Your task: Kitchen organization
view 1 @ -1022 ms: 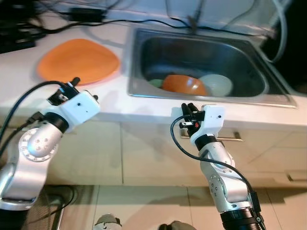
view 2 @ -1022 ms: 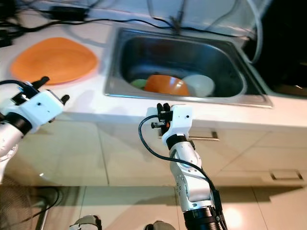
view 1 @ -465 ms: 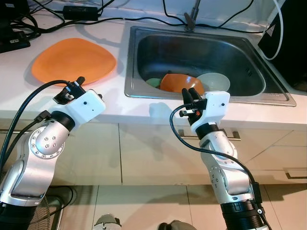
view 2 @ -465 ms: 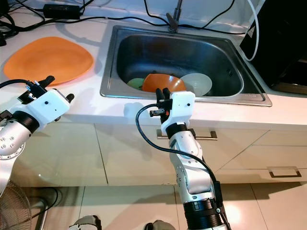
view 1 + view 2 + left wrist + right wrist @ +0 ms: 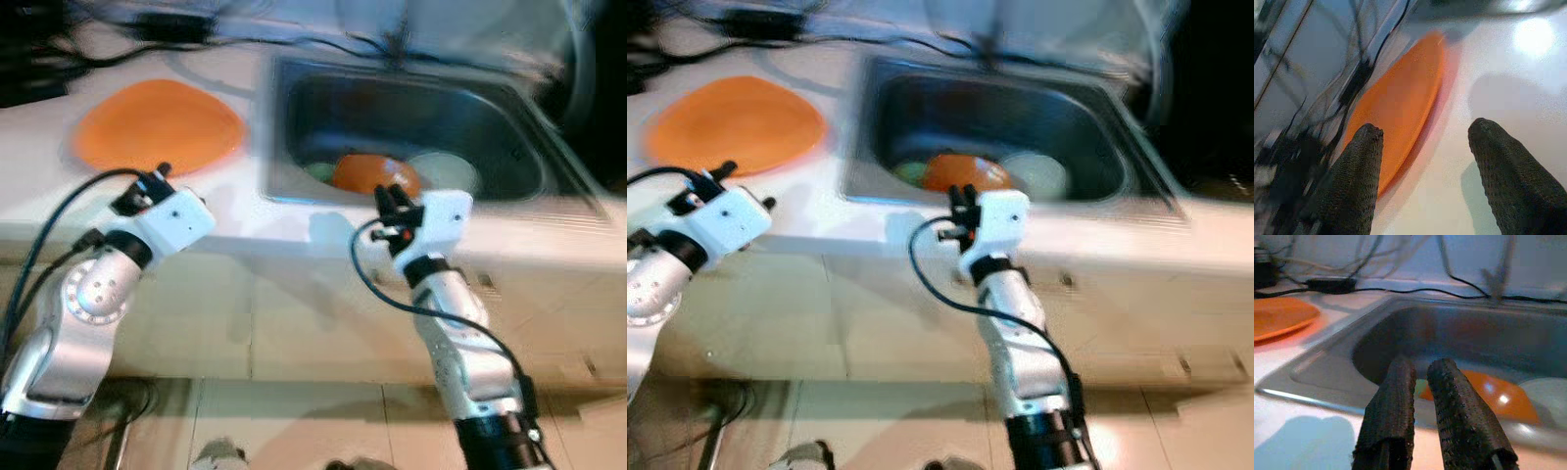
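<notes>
Your view has blurred and shifted since a moment ago – you're moving in – right gripper (image 5: pixel 394 201) pressed together before the sink (image 5: pixel 509 117) with its bowl (image 5: pixel 364 172) at 12 o'clock, left gripper (image 5: pixel 1422 161) spread toward the plate (image 5: pixel 157 127) at 11

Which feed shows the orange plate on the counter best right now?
The left wrist view: the orange plate lies large just beyond the open left gripper. Both eye views show it whole but blurred, and the right wrist view catches only its edge beside the sink.
</notes>
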Robot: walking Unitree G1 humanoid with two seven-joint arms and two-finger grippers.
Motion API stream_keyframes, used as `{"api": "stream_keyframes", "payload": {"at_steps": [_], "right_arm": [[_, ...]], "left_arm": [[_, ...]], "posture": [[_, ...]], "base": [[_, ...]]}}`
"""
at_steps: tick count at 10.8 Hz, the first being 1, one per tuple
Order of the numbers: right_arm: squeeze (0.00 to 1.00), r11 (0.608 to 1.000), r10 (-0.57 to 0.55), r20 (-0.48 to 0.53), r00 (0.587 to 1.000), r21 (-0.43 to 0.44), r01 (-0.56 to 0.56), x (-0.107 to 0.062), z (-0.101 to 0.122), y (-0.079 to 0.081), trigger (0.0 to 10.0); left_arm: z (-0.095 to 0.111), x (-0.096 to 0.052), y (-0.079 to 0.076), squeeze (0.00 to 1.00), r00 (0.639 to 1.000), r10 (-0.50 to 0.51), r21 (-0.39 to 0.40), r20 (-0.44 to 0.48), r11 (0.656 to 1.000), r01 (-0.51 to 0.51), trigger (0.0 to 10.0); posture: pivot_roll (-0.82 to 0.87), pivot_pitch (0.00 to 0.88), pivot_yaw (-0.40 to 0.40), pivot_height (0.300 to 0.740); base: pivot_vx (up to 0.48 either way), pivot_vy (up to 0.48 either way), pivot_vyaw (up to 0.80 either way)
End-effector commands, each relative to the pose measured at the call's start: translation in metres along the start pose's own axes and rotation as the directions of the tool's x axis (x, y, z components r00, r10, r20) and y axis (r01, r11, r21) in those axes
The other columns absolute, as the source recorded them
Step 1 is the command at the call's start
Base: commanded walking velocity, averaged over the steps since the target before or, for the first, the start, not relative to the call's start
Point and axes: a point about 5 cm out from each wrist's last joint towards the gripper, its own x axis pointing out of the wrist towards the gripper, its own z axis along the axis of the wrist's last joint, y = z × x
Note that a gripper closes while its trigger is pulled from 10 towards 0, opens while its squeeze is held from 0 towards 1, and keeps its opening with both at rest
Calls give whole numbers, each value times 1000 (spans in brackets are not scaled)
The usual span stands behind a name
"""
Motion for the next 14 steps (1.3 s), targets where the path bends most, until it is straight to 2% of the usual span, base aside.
{"api": "stream_keyframes", "payload": {"at_steps": [1, 7, 12, 13, 14], "right_arm": [[0, 1000, 0, -12, 1000, 5, 0, 0, -1, 0, 10000], [0, 999, -27, -35, 999, 27, 28, -1, -5, -4, 10000], [0, 999, -35, -40, 999, 29, 36, 0, -6, -6, 10000], [0, 999, -33, -42, 999, 28, 35, 0, -6, -5, 10000], [0, 999, -31, -44, 999, 29, 32, 0, -7, -5, 10000]], "left_arm": [[0, 1, 0, 0, 1000, 1, 11, -3, 1000, -1, 10000], [5, 1, -3, 0, 999, -16, 8, 30, 1000, 16, 10000], [13, 1, -7, 0, 996, -40, 5, 79, 999, 39, 10000], [13, 0, -6, 0, 996, -48, 11, 73, 999, 47, 10000], [8, -2, -3, 0, 994, -105, 51, 38, 993, 103, 10000]], "posture": [[69, 90, -104, 740], [68, 95, -104, 740], [68, 100, -104, 740], [69, 103, -105, 740], [72, 106, -108, 740]], "base": [[281, 0, 0], [273, 0, 0], [0, 0, 0], [0, 0, 0], [0, 0, 0]]}}
